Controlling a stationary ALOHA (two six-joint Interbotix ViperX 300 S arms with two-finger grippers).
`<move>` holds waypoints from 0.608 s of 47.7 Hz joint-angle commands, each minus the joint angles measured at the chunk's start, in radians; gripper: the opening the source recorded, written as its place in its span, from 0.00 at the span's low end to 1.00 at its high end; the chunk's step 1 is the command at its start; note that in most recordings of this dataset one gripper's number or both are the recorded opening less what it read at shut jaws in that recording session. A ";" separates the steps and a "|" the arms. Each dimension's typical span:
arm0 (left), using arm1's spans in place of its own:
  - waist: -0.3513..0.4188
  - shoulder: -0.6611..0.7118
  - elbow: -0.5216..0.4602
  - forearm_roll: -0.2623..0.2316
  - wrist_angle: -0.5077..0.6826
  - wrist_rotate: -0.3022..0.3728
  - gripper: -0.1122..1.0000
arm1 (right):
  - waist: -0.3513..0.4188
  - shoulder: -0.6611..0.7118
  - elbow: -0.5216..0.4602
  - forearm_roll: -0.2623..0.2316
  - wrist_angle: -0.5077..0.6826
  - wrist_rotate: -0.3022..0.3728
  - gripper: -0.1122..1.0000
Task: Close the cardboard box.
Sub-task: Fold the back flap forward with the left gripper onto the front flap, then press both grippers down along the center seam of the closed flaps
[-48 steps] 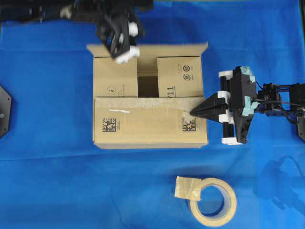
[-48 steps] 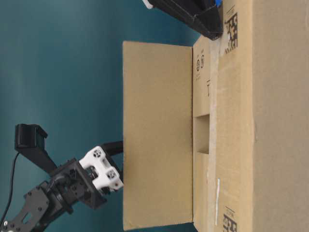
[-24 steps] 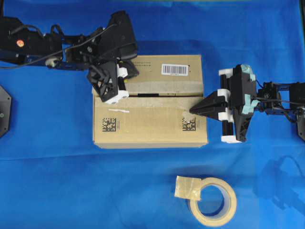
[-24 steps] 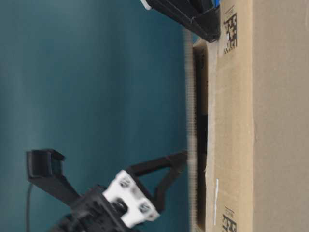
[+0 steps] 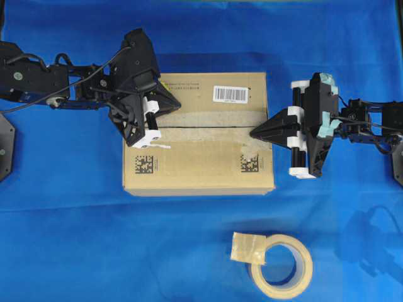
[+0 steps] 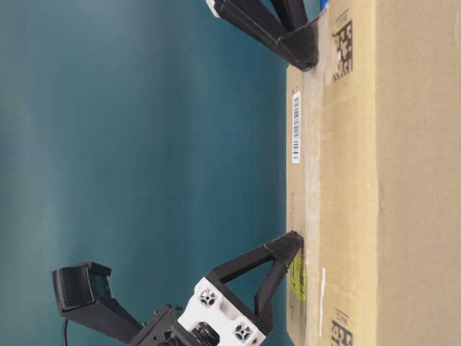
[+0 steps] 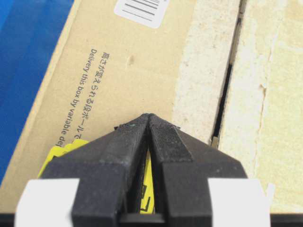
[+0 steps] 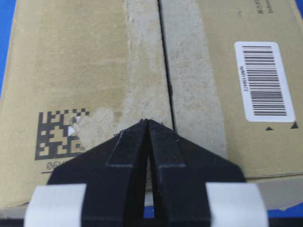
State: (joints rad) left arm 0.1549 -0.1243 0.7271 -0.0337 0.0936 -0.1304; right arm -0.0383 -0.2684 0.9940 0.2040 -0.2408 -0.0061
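Note:
The cardboard box (image 5: 201, 160) lies in the middle of the blue cloth with both long flaps down flat, meeting at a thin dark seam (image 5: 208, 126). My left gripper (image 5: 178, 105) is shut with nothing in it, its tips resting on the far flap near the box's left end, over a yellow sticker (image 7: 59, 153). My right gripper (image 5: 253, 133) is slightly open and empty, its tips on the near flap at the right end, just beside the seam (image 8: 165, 71). In the table-level view both tips touch the box top, the left gripper (image 6: 294, 241) and the right gripper (image 6: 306, 58).
A tan tape roll (image 5: 281, 265) with a loose flap of tape lies on the cloth in front of the box, right of centre. A white barcode label (image 5: 230, 92) sits on the far flap. Black mounts stand at the left and right edges.
The far flap has swung from upright down flat onto the box. My left gripper followed it down and now rests on it. The right gripper shifted slightly toward the seam.

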 commanded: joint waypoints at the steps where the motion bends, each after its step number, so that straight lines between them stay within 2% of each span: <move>1: -0.006 -0.021 -0.002 -0.002 -0.014 0.002 0.10 | -0.021 -0.009 -0.012 0.002 -0.011 -0.002 0.10; 20: -0.006 -0.032 0.017 -0.002 -0.046 0.002 0.10 | -0.040 -0.009 0.000 0.002 -0.009 -0.002 0.10; 29: -0.009 -0.051 0.048 -0.002 -0.121 0.002 0.10 | -0.040 -0.009 0.002 0.002 -0.009 0.000 0.10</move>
State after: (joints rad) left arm 0.1534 -0.1473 0.7670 -0.0337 0.0153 -0.1304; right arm -0.0752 -0.2684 1.0017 0.2040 -0.2424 -0.0061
